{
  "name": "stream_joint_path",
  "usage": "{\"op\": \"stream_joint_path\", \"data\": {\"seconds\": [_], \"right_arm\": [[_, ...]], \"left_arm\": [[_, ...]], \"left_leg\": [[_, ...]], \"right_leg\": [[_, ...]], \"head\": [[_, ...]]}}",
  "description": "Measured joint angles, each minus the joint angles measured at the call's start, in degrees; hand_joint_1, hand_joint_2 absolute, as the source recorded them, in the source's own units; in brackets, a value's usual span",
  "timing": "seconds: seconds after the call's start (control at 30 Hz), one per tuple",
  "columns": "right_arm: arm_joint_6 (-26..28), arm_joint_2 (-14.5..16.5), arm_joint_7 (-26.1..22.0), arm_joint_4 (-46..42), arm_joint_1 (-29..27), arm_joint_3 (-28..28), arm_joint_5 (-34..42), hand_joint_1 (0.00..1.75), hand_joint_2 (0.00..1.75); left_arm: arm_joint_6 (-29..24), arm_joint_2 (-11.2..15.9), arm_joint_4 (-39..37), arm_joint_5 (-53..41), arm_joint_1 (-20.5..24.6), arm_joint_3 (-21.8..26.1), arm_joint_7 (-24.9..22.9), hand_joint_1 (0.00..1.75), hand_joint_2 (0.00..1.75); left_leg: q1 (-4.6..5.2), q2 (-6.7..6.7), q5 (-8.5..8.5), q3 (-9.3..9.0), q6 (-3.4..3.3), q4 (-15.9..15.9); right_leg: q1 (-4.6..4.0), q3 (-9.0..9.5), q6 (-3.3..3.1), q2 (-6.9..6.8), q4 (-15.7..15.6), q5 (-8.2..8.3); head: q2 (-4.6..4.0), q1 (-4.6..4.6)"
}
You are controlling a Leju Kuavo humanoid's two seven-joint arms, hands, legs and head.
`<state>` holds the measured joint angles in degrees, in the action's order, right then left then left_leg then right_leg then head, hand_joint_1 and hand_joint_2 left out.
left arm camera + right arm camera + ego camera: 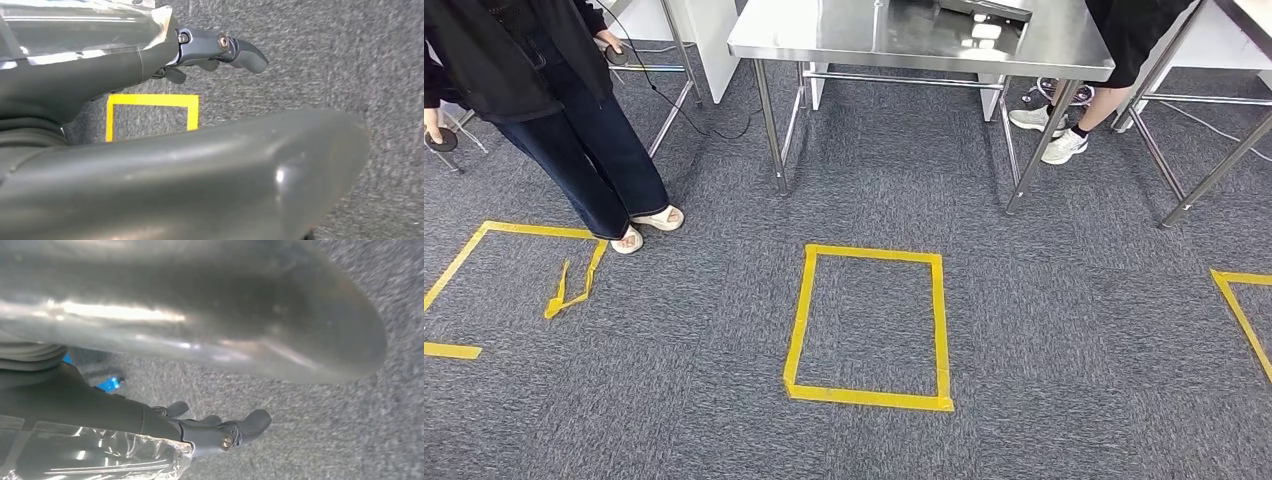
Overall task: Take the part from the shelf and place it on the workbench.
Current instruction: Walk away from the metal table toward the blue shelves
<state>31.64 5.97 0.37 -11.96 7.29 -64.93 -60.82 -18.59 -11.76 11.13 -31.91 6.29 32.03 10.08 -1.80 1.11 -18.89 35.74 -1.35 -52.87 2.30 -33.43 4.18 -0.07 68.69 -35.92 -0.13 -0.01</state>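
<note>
The head view looks down on grey carpet (1064, 340) marked with yellow tape. A full tape rectangle (869, 325) lies in the middle near the robot. A broken tape outline (484, 270) with a loose curled strip sits to the left, and the corner of another outline (1244, 305) shows at the right edge.

Beyond the middle rectangle stands a steel surface (824, 35) on thin metal legs. A dark flat object (984, 10) rests at its far edge, too cut off to identify. No part can be made out in any view, so where it is cannot be told.

A person in dark trousers and sandals (574, 130) stands far left, holding a small dark item with a cable. Another person's legs in white trainers (1064, 125) show behind the surface on the right.

The left robot hand (220, 50) hangs over the carpet, fingers loosely apart and holding nothing. The right robot hand (220, 427) also hangs over the carpet, fingers apart and empty.
</note>
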Motion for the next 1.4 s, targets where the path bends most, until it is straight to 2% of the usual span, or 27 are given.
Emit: {"op": "stream_joint_path", "data": {"seconds": [0.07, 0.1, 0.13, 0.2, 0.27, 0.3, 0.33, 0.4, 0.43, 0.47, 0.5, 0.53, 0.6, 0.67, 0.77, 0.83, 0.93, 0.97, 1.0, 1.03, 1.1, 1.13, 1.2, 1.23, 1.3, 1.33, 1.4], "right_arm": [[0.00, -0.07, 0.54, 0.01, 0.02, 0.04, -0.84, 0.00, 0.00], [0.00, -0.01, 0.77, 0.02, 0.08, 0.08, -1.13, 0.00, 0.00], [0.03, 0.07, 0.91, 0.02, 0.12, 0.12, -1.32, 0.00, 0.00], [0.13, 0.12, 1.13, 0.03, 0.11, 0.17, -1.57, 0.00, 0.00], [0.18, 0.08, 1.34, 0.03, 0.09, 0.20, -1.76, 0.00, 0.00], [0.18, 0.10, 1.43, 0.03, 0.10, 0.22, -1.83, 0.00, 0.00], [0.18, 0.13, 1.49, 0.03, 0.13, 0.25, -1.90, 0.00, 0.00], [0.19, 0.17, 1.54, 0.02, 0.13, 0.28, -2.01, 0.00, 0.00], [0.19, 0.17, 1.55, 0.03, 0.10, 0.30, -2.06, 0.00, 0.00], [0.20, 0.19, 1.55, 0.03, 0.07, 0.31, -2.08, 0.00, 0.00], [0.22, 0.19, 1.55, 0.03, 0.03, 0.33, -2.09, 0.00, 0.00], [0.24, 0.19, 1.55, 0.03, 0.02, 0.36, -2.10, 0.00, 0.00], [0.26, 0.24, 1.55, 0.03, 0.10, 0.44, -2.10, 0.00, 0.00], [0.31, 0.31, 1.54, 0.03, 0.19, 0.51, -2.10, 0.00, 0.00], [0.37, 0.39, 1.53, 0.03, 0.26, 0.53, -2.11, 0.00, 0.00], [0.39, 0.38, 1.52, 0.03, 0.29, 0.55, -2.13, 0.00, 0.00], [0.40, 0.25, 1.51, 0.04, 0.19, 0.56, -2.15, 0.00, 0.00], [0.40, 0.19, 1.52, 0.04, 0.12, 0.55, -2.13, 0.00, 0.00], [0.40, 0.14, 1.53, 0.04, 0.04, 0.55, -2.12, 0.00, 0.00], [0.40, 0.12, 1.54, 0.04, -0.01, 0.54, -2.11, 0.00, 0.00], [0.40, 0.08, 1.54, 0.04, -0.01, 0.54, -2.10, 0.00, 0.00], [0.40, 0.07, 1.53, 0.04, 0.04, 0.54, -2.10, 0.00, 0.00], [0.40, 0.05, 1.53, 0.04, 0.13, 0.54, -2.10, 0.00, 0.00], [0.40, 0.06, 1.53, 0.04, 0.16, 0.54, -2.10, 0.00, 0.00], [0.40, 0.09, 1.54, 0.04, 0.22, 0.54, -2.11, 0.00, 0.00], [0.40, 0.09, 1.55, 0.04, 0.27, 0.54, -2.12, 0.00, 0.00], [0.40, 0.09, 1.55, 0.04, 0.22, 0.54, -2.13, 0.00, 0.00]], "left_arm": [[0.01, 0.02, 0.02, 0.00, -0.02, 0.09, -0.01, 0.00, 0.00], [0.01, 0.05, 0.03, 0.00, -0.03, 0.13, -0.01, 0.00, 0.00], [0.00, 0.09, 0.05, 0.00, -0.04, 0.16, 0.00, 0.00, 0.00], [-0.01, 0.14, 0.07, 0.00, -0.09, 0.21, 0.02, 0.00, 0.00], [-0.01, 0.13, 0.04, 0.00, -0.18, 0.22, 0.02, 0.00, 0.00], [-0.01, 0.13, 0.03, 0.00, -0.24, 0.23, 0.02, 0.00, 0.00], [-0.01, 0.13, 0.02, 0.00, -0.30, 0.23, 0.01, 0.00, 0.00], [-0.03, 0.14, 0.02, -0.01, -0.35, 0.23, 0.00, 0.00, 0.00], [-0.06, 0.15, 0.02, -0.02, -0.38, 0.23, 0.00, 0.00, 0.00], [-0.09, 0.17, 0.02, -0.02, -0.44, 0.24, 0.00, 0.00, 0.00], [-0.11, 0.20, 0.02, -0.03, -0.49, 0.24, 0.00, 0.00, 0.00], [-0.13, 0.21, 0.02, -0.05, -0.52, 0.25, 0.00, 0.00, 0.00], [-0.15, 0.25, 0.02, -0.13, -0.44, 0.25, 0.00, 0.00, 0.00], [-0.16, 0.25, 0.02, -0.22, -0.28, 0.24, 0.02, 0.00, 0.00], [-0.16, 0.26, 0.02, -0.33, -0.28, 0.25, 0.03, 0.00, 0.00], [-0.16, 0.21, 0.02, -0.33, -0.24, 0.27, 0.03, 0.00, 0.00], [-0.15, 0.09, 0.02, -0.33, -0.17, 0.27, 0.04, 0.00, 0.00], [-0.15, 0.07, 0.02, -0.33, -0.23, 0.27, 0.03, 0.00, 0.00], [-0.16, 0.06, 0.02, -0.33, -0.31, 0.27, 0.03, 0.00, 0.00], [-0.16, 0.06, 0.02, -0.33, -0.37, 0.27, 0.02, 0.00, 0.00], [-0.16, 0.03, 0.02, -0.33, -0.37, 0.28, 0.02, 0.00, 0.00], [-0.16, 0.02, 0.02, -0.33, -0.35, 0.28, 0.02, 0.00, 0.00], [-0.16, 0.00, 0.02, -0.33, -0.35, 0.27, 0.02, 0.00, 0.00], [-0.16, 0.00, 0.02, -0.34, -0.37, 0.27, 0.02, 0.00, 0.00], [-0.16, 0.04, 0.02, -0.37, -0.42, 0.27, 0.02, 0.00, 0.00], [-0.16, 0.07, 0.02, -0.39, -0.43, 0.27, 0.02, 0.00, 0.00], [-0.16, 0.12, 0.02, -0.44, -0.40, 0.27, 0.02, 0.00, 0.00]], "left_leg": [[-0.65, -0.07, 0.07, 1.14, 1.10, -1.30], [-0.81, -0.11, -0.16, 1.73, 1.79, -2.22], [-0.84, -0.17, -0.41, 2.11, 2.40, -2.93], [-0.86, -0.16, -0.66, 2.19, 3.20, -3.40], [-1.21, -0.15, -0.80, 2.12, 3.50, -3.49], [-1.33, -0.22, -1.93, 2.52, 3.50, -4.60], [-1.34, -0.35, -4.12, 3.54, 3.44, -7.30], [-1.02, -0.61, -9.82, 6.68, 3.15, -15.82], [-0.82, -0.69, -11.99, 8.10, 2.97, -20.08], [-0.65, -0.72, -12.96, 8.59, 2.69, -22.46], [-0.45, -0.71, -12.93, 7.95, 2.27, -22.70], [-0.20, -0.65, -11.89, 6.10, 1.71, -20.40], [0.51, 0.11, -9.26, 0.85, 0.40, -12.32], [1.31, 0.89, -8.17, -1.98, -0.27, -7.26], [1.83, 0.35, -7.76, -2.15, -0.68, -6.08], [1.65, -0.28, -7.08, -2.39, -1.36, -5.12], [1.74, -1.35, -6.53, -2.10, -2.00, -4.74], [1.84, -1.76, -6.44, -1.97, -2.06, -4.76], [1.91, -2.19, -6.35, -1.89, -2.09, -4.77], [1.95, -2.66, -6.26, -1.85, -2.05, -4.79], [1.98, -3.58, -6.08, -1.85, -1.80, -4.87], [2.10, -3.98, -6.02, -1.82, -1.62, -4.98], [2.30, -4.49, -5.85, -1.65, -1.20, -5.10], [2.36, -4.70, -5.74, -1.58, -0.95, -5.08], [2.27, -4.65, -5.83, -1.23, -0.42, -5.33], [2.23, -4.11, -6.61, -0.73, -0.10, -6.29], [1.99, -2.53, -10.19, 1.75, 0.60, -11.80]], "right_leg": [[0.89, 3.62, 2.08, -0.19, -7.15, 2.77], [1.14, 4.79, 2.46, -0.32, -9.93, 3.89], [1.21, 5.26, 2.18, -0.46, -11.24, 4.56], [0.95, 4.82, 0.49, -0.56, -10.79, 4.95], [0.83, 4.50, -0.92, -0.63, -10.31, 5.30], [0.77, 4.31, -1.40, -0.69, -10.26, 5.57], [0.66, 4.08, -1.86, -0.81, -10.24, 5.87], [0.22, 3.69, -2.46, -1.11, -10.20, 6.26], [-0.09, 3.49, -2.67, -1.29, -10.17, 6.40], [-0.39, 3.34, -2.78, -1.47, -10.15, 6.49], [-0.67, 3.25, -2.86, -1.65, -10.12, 6.54], [-0.87, 3.29, -2.86, -1.81, -10.12, 6.54], [-1.17, 3.48, -2.82, -2.09, -10.12, 6.50], [-1.44, 3.48, -2.55, -2.44, -10.13, 6.47], [-1.36, 3.46, -1.56, -3.08, -10.40, 6.50], [-1.31, 2.70, -1.30, -2.25, -8.64, 5.19], [-1.35, -1.84, -1.91, -0.52, 1.47, 0.58], [-1.38, -3.17, -1.85, -0.35, 4.36, -0.30], [-1.40, -3.68, -1.59, -0.25, 5.49, -0.41], [-1.40, -2.96, -1.15, -0.18, 4.09, 0.47], [-1.38, 1.09, -0.41, 0.67, -4.16, 3.70], [-1.47, 2.94, -0.43, 1.12, -8.10, 5.06], [-1.71, 4.51, -1.06, 1.64, -11.69, 6.19], [-1.87, 4.48, -1.42, 1.31, -11.69, 6.36], [-1.46, 4.61, -2.13, 0.77, -11.81, 6.76], [-1.19, 4.65, -2.50, 0.45, -11.91, 6.98], [-0.85, 4.56, -2.96, -0.36, -12.01, 7.23]], "head": [[0.00, 0.06], [0.00, 0.31], [0.00, 0.43], [0.00, 0.55], [0.00, 0.22], [0.00, 0.12], [0.00, -0.02], [0.00, -0.21], [0.00, -0.31], [0.00, -0.33], [0.00, -0.34], [0.00, -0.35], [0.00, -0.32], [0.00, -0.30], [0.00, -0.32], [0.00, -0.19], [0.00, 0.19], [0.00, 0.20], [0.00, 0.19], [0.00, 0.20], [0.00, 0.22], [0.00, 0.24], [0.00, 0.20], [0.00, 0.19], [0.00, 0.19], [0.00, 0.06], [0.00, -0.31]]}}
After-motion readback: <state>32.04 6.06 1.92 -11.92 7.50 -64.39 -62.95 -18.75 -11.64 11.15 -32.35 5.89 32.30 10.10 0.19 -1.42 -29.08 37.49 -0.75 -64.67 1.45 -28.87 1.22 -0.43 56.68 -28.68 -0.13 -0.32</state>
